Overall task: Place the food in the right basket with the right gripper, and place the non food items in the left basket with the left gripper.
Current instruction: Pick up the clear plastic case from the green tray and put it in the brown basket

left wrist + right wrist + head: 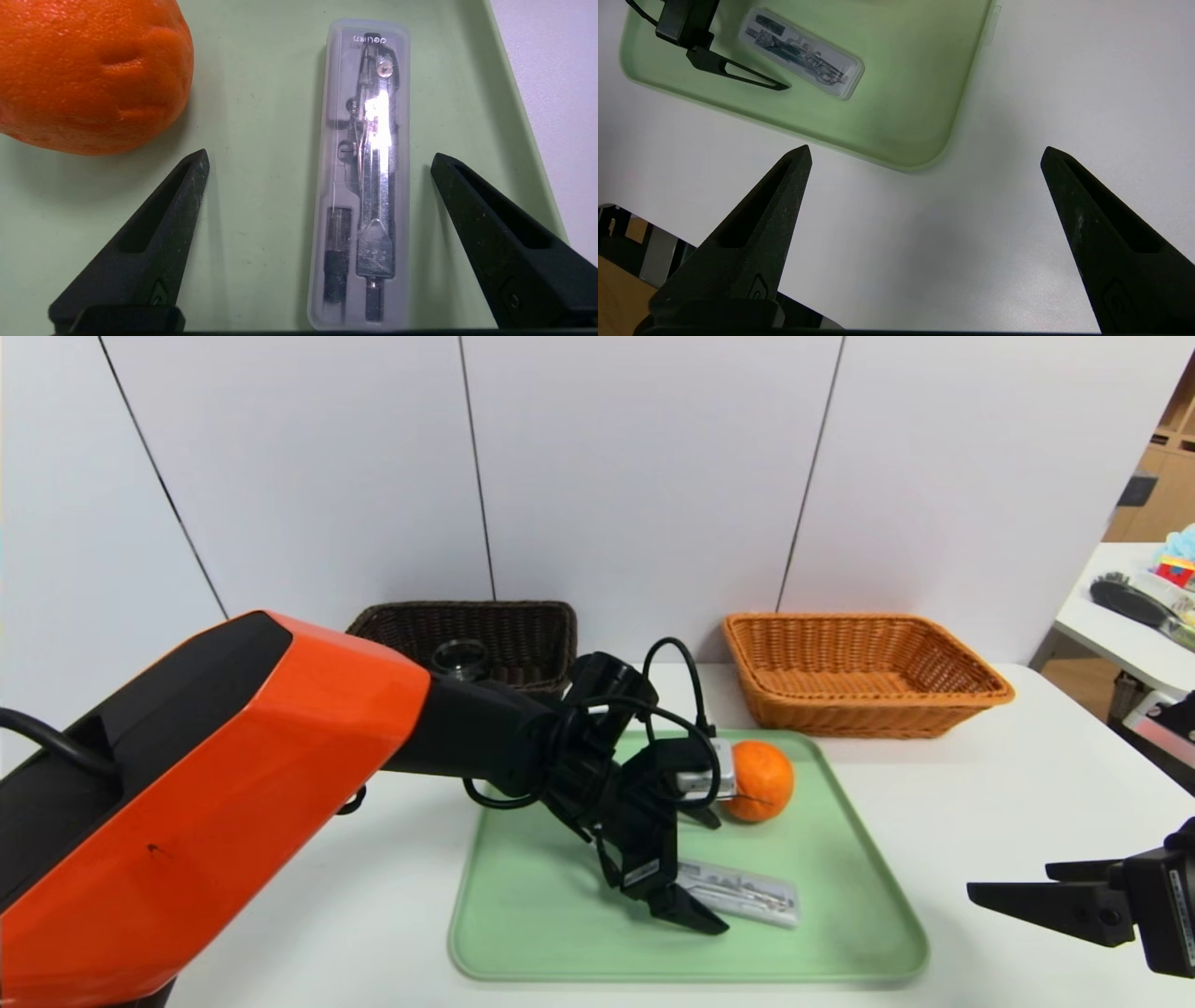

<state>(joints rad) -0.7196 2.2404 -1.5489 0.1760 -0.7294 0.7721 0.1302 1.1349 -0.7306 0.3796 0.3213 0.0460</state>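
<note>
Left fingers: I see both pointed black fingers [173,210] spread wide, grasping nothing, one on each side of the grey case.
Left gripper: my left gripper [695,873] hangs just above the green tray, angled down over the case's near end; I cannot tell from any view whether a fingertip touches the tray.
Case: the flat grey case [362,177] lies flat on the tray, lengthwise between my left fingers and apart from both; a metal drawing compass shows through its translucent lid.
Orange: the round orange fruit [761,780] sits on the tray's far half, near the case but not touching it, just beside the small grey box on my left wrist.
Tray: the green tray [523,915] rests on the white table [980,784], in front of both baskets.
Left basket: the dark brown wicker basket [523,630] stands at the table's far edge; the glass cup [460,659] shows inside it, partly hidden by my left arm.
Right basket: the orange-tan wicker basket [864,667] stands beyond the tray's far right corner, with nothing showing in it.
Right fingers: spread wide, grasping nothing.
Right gripper: my right gripper [924,154] hangs parked over bare table, well to the right of the tray.
</note>
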